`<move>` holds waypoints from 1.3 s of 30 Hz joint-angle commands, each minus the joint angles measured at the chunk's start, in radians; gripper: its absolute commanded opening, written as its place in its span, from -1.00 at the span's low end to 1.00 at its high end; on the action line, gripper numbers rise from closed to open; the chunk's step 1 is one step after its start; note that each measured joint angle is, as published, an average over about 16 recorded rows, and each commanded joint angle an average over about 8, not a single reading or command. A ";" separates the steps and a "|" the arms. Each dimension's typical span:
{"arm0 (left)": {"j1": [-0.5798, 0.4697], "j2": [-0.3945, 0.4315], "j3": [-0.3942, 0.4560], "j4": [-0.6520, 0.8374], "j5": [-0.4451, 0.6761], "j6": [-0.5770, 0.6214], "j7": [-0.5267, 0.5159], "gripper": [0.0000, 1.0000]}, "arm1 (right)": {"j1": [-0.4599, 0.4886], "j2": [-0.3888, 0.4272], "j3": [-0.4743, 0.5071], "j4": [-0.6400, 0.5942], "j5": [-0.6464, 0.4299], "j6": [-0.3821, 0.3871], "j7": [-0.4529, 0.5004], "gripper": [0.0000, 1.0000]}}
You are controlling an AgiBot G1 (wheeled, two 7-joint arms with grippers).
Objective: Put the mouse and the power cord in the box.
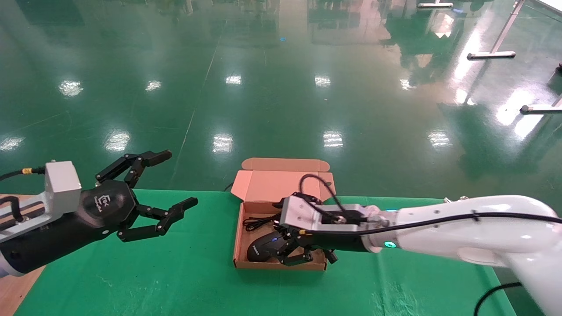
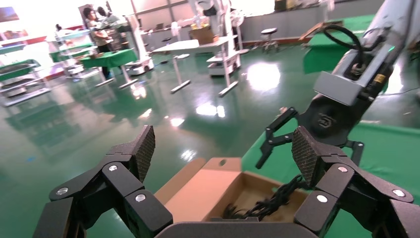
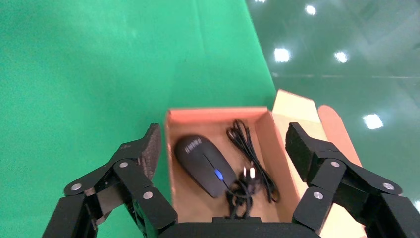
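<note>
My right gripper (image 3: 220, 148) reaches low over the box (image 1: 240, 237), fingers spread, gripping nothing. Inside the cardboard lie the smooth oval mouse (image 3: 204, 165) and the bundled power cord (image 3: 250, 171). My left gripper (image 1: 169, 182) hovers above the table's left side, fingers spread.

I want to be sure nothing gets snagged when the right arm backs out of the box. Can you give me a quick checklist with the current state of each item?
1. Mouse lying flat inside the box: ok.
2. Right gripper jaws open, holding nothing: ok.
3. Plug and cables inside the box walls: no, one cable end sticks out over the front right corner.
4. Cables free of the right gripper's fingers: cannot tell; a cable bundle lies close under the wrist.
5. Box lid open and leaning back: ok.
6. Left gripper open, hovering off to the left of the box: ok.
</note>
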 commanded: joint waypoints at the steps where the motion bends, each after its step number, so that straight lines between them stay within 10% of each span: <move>1: 0.006 -0.008 -0.013 -0.036 0.010 0.004 -0.036 1.00 | -0.018 0.026 0.028 0.024 0.026 -0.026 0.016 1.00; 39: 0.127 -0.155 -0.263 -0.706 0.202 0.082 -0.716 1.00 | -0.356 0.505 0.558 0.467 0.518 -0.519 0.308 1.00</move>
